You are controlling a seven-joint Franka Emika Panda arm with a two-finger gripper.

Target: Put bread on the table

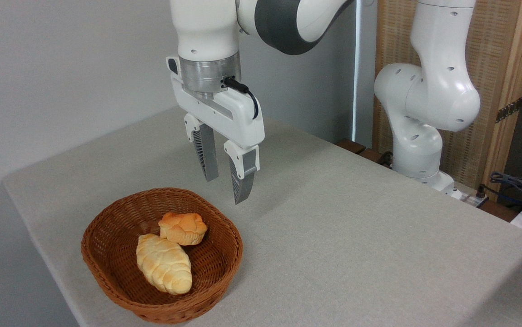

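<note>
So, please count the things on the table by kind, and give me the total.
Round orange-golden bun: 1
Pale braided loaf: 1
Brown wicker basket, holding both: 1
Total: 3

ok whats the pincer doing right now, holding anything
pincer: open and empty, hanging above the table just behind the basket; the bread lies in the basket.

I count two breads in one brown basket (111, 268): one small round orange bun (182, 228) and one long pale twisty loaf (164, 263). There is one worktop (356, 236). I have one hand (226, 188), and it has two fingers (207, 156).
</note>
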